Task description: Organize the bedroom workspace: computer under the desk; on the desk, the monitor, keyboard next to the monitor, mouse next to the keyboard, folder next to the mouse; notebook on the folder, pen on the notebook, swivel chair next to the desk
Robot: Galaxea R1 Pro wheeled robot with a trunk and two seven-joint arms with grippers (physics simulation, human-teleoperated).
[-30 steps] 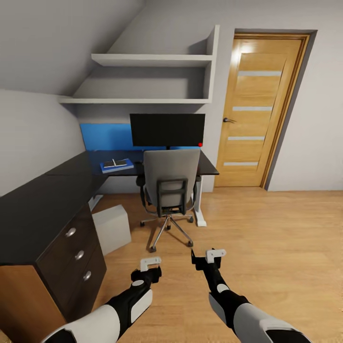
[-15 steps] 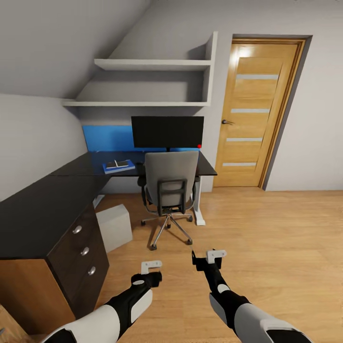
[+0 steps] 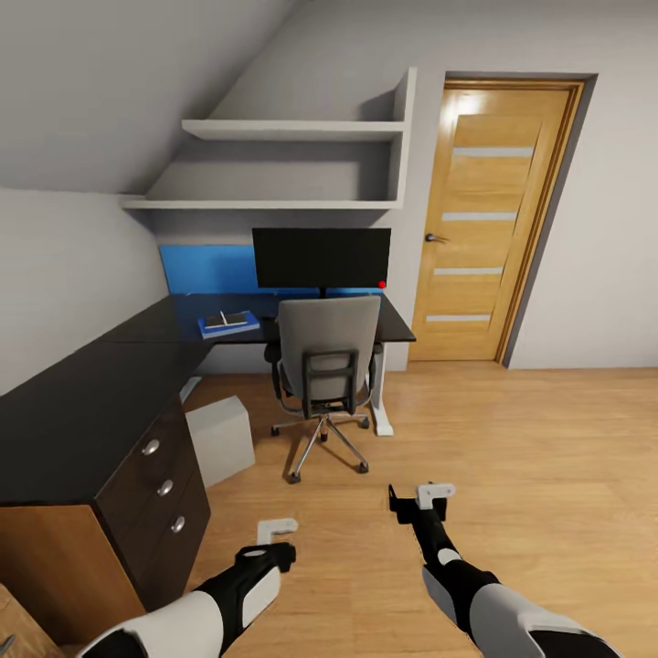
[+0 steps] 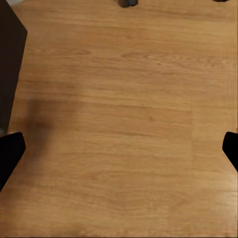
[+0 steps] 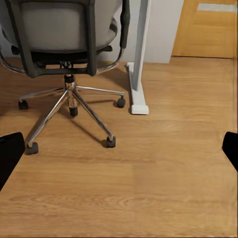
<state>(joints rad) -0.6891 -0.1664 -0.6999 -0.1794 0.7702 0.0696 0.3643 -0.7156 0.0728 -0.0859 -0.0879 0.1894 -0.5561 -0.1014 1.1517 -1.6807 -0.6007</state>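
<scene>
The black desk (image 3: 100, 393) runs along the left wall and turns across the far wall. The monitor (image 3: 322, 258) stands on its far part. In front of it the grey swivel chair (image 3: 327, 352) (image 5: 69, 29) is pushed up to the desk, backrest toward me. The blue folder (image 3: 228, 323) lies on the desk left of the chair, with the small notebook (image 3: 225, 319) on top. The grey computer (image 3: 219, 439) stands on the floor beside the drawer unit. Keyboard, mouse and pen are hidden or too small to tell. Both grippers, left (image 3: 277, 528) (image 4: 119, 148) and right (image 3: 422, 496) (image 5: 119, 148), hang open and empty above the floor.
A wooden door (image 3: 480, 219) is shut at the far right. Two white wall shelves (image 3: 274, 203) hang above the desk under a sloping ceiling. The desk's white leg (image 5: 138, 59) stands right of the chair. Wood floor (image 3: 512, 439) stretches to the right.
The whole view has drawn back and shifted a little, so the camera moved. Both grippers sit lower in the picture, and the right one has moved to the right.
</scene>
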